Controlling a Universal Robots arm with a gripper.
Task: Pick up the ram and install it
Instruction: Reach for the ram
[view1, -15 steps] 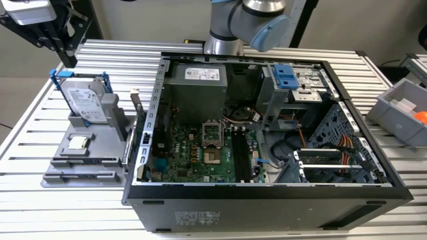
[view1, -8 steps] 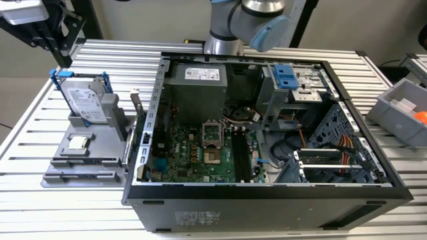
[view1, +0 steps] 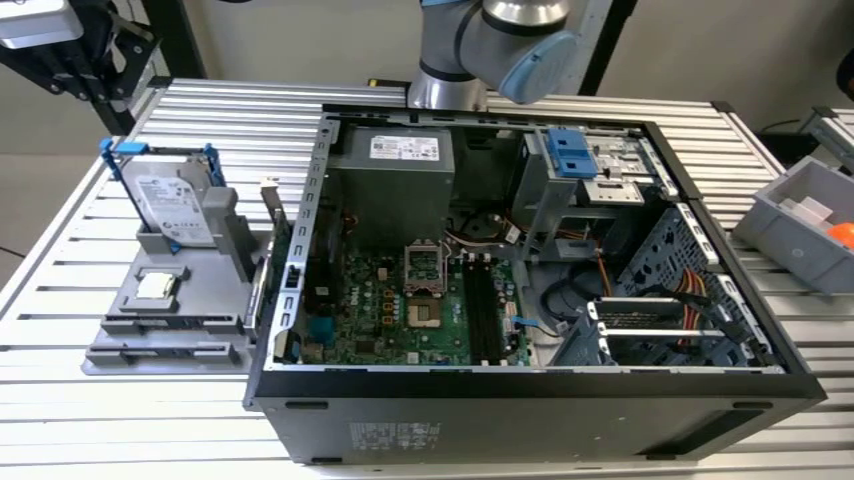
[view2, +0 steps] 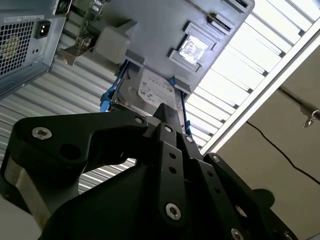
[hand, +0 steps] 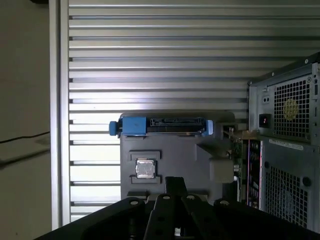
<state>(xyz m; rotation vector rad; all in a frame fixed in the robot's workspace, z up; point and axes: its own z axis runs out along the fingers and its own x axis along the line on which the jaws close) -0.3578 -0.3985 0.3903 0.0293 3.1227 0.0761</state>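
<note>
Exterior view puts your ram (view1: 284, 298) on its long edge in the grey fixture (view1: 160, 330). It stands at the fixture's front edge, in front of the processor chip and running square to the near case wall. The fixture also carries the hard drive (view1: 174, 205) in its blue caddy and a processor chip (view1: 156, 285), all on the slatted counter (view1: 80, 420).

In the first wrist view your claw (hand: 175, 181) looks down on the fixture, its tips pressed together with nothing between them. It lines up nearer the processor chip than the ram. So the stick lies off toward the fixture's front edge, beyond the chip. I judge that the grasp turns on squaring the tips across its thin faces, with its long axis square to the near case wall.
</note>
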